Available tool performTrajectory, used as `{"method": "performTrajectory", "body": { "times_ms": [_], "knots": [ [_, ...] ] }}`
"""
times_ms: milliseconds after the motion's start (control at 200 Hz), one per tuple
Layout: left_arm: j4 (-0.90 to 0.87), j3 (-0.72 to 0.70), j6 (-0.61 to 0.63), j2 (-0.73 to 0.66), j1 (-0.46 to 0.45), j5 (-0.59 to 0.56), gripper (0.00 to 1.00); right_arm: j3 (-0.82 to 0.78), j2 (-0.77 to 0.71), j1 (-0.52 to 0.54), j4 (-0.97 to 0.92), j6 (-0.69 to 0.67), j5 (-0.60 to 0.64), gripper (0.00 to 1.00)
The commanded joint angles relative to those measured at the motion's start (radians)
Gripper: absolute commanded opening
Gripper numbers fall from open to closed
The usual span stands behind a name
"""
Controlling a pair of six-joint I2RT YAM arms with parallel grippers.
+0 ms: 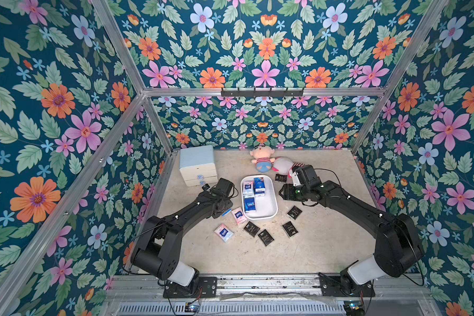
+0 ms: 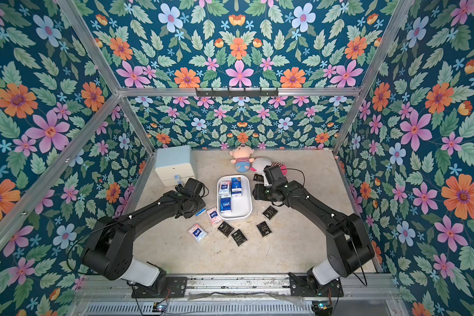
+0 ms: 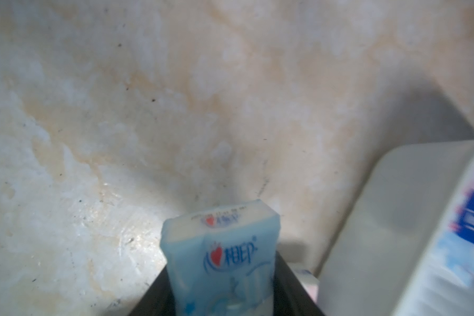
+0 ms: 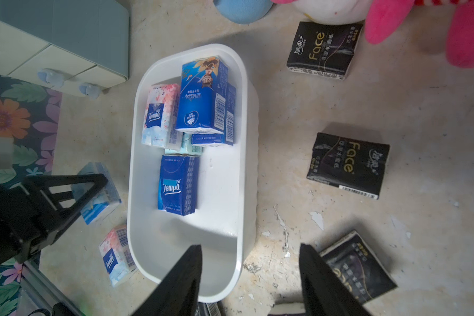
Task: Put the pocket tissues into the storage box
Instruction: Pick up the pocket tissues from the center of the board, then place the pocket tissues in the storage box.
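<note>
The white storage box [image 1: 268,210] [image 2: 244,208] [image 4: 222,191] stands mid-table and holds several blue and pink-and-white pocket tissues [image 1: 249,203]. My left gripper [image 3: 221,261] is just left of the box, low over the table, shut on a light blue packet [image 3: 219,246] [image 1: 226,212] [image 4: 99,197]. Two pink-and-white packets [image 1: 238,217] [image 1: 224,232] lie close by. Several black packets [image 1: 266,237] [image 1: 294,212] [image 4: 348,164] lie in front of and to the right of the box. My right gripper [image 4: 251,273] [image 1: 282,193] hovers open and empty at the box's right side.
A pale blue and cream two-drawer cabinet [image 1: 197,164] stands at the back left. Two plush dolls [image 1: 262,158] [image 1: 283,165] lie at the back, with a black packet [image 1: 281,178] beside them under my right wrist. Floral walls close in the table on three sides.
</note>
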Motion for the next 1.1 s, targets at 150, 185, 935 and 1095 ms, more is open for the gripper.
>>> {"method": "performTrajectory", "body": {
  "times_ms": [150,185,935,1095],
  "knots": [
    [-0.093,0.191,0.095,0.046,-0.132,-0.055,0.52,0.006,-0.002,-0.008,0.012,0.008,-0.013,0.62],
    [-0.094,0.219,0.104,0.062,-0.154,-0.058,0.52,0.008,-0.001,-0.009,0.012,0.010,-0.012,0.62],
    [-0.209,0.526,0.316,0.443,-0.235,-0.015,0.53,0.011,0.005,-0.017,-0.001,0.020,0.014,0.62],
    [-0.235,0.532,0.319,0.447,-0.236,-0.035,0.53,0.014,0.011,-0.016,0.002,0.023,0.012,0.62]
  ]
}}
